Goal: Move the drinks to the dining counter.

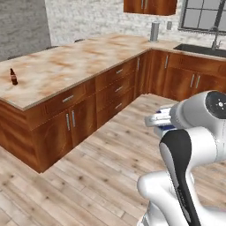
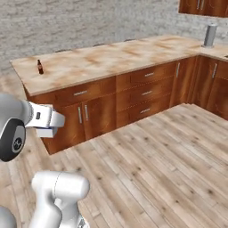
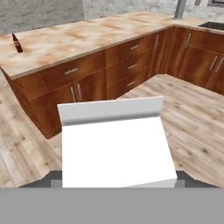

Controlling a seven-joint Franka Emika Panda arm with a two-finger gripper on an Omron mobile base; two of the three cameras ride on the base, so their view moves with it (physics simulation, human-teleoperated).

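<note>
Two drinks: one already parked, one in my hand.
Cola bottle [image 1: 13,77]: far left, upright near the end of the dining counter [image 1: 66,66], a little in from the edge. Judged as delivered; it stands where nothing should knock it.
Dining counter: long marbled top over brown drawers and doors, running from the left toward the corner. I am out on the wood floor [image 1: 88,176], well apart from it, so the base has ground to cover before any set-down.
Milk carton [image 3: 114,144]: centre of the hand view, white, its gable ridge pointing away from me toward the counter. It sits between my fingers, held off the floor for carrying.
Gripper [image 2: 46,120]: closed on the carton, jaws standing fairly wide because the carton is a broad thing. Finger contact itself is hidden behind the carton, so I judge the hold from the carton hanging in mid-air; how firm it is I cannot tell.
Sink [image 1: 201,49]: far right, on the other counter run; not my destination.
Next, as I judge it: approach, then lower the carton near the bottle.
</note>
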